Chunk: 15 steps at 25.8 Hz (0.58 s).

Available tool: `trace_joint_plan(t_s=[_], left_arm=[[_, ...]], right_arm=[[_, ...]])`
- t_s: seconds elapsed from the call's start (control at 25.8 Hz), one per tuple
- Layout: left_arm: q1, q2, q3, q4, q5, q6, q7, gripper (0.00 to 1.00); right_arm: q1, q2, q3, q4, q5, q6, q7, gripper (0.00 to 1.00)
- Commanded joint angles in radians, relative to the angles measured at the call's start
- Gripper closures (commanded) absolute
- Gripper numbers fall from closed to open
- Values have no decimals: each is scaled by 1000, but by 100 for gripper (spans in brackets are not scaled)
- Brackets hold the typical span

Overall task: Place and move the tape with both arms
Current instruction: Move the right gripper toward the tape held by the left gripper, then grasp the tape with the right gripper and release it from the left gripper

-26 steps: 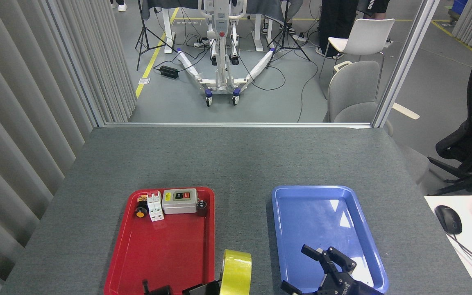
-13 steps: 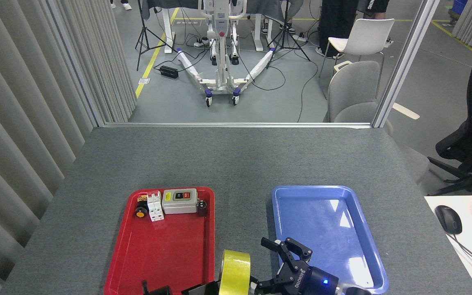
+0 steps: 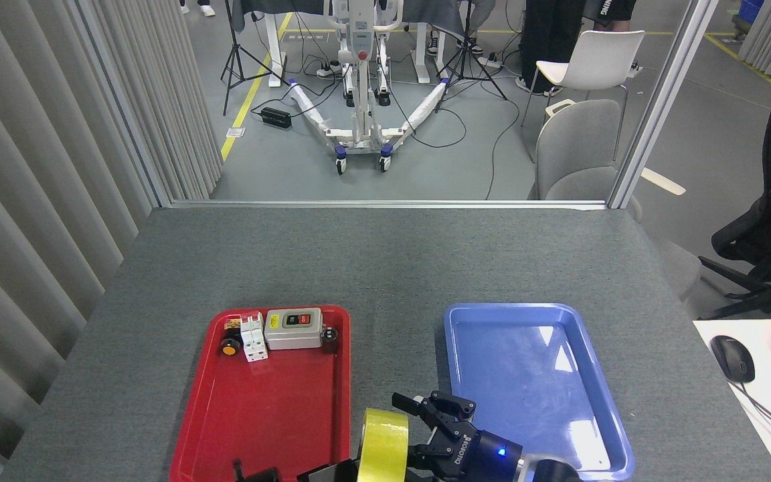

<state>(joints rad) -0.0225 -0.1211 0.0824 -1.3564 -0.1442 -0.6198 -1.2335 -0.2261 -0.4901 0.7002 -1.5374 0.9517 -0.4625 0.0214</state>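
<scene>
The tape (image 3: 384,442), a wide yellow roll, stands on edge at the bottom of the head view, between the two trays. Only black parts of my left gripper (image 3: 340,471) show at the frame's bottom edge. One finger presses against the roll's left face, so the gripper appears shut on the roll. My right gripper (image 3: 420,430), black and marked ROBOTIQ, is open just right of the roll. Its fingers (image 3: 449,406) spread toward the roll's right face, and I cannot tell whether they touch it.
A red tray (image 3: 272,415) at the left holds a grey switch box (image 3: 293,328), a white breaker (image 3: 252,339) and an orange-and-black knob (image 3: 229,346) along its far end. The blue tray (image 3: 533,361) at the right holds nothing. Chairs stand beyond the table's far edge.
My right gripper has moved left from over the blue tray's near end to right beside the tape. The tape and the left gripper have stayed put.
</scene>
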Motion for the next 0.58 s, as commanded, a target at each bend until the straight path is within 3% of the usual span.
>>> trace_joint_plan(t_s=[0.0, 0.31, 0.54], left_arm=[[-1, 0, 2, 8, 0, 0, 0, 100], [-4, 0, 7, 13, 0, 0, 2, 100], [-4, 0, 8, 22, -8, -1, 23, 100]], right_arm=[[-16, 13, 12, 30, -2, -28, 2, 43], [-16, 24, 27, 45, -2, -39, 2, 67], [-18, 25, 27, 51, -1, -38, 2, 71]])
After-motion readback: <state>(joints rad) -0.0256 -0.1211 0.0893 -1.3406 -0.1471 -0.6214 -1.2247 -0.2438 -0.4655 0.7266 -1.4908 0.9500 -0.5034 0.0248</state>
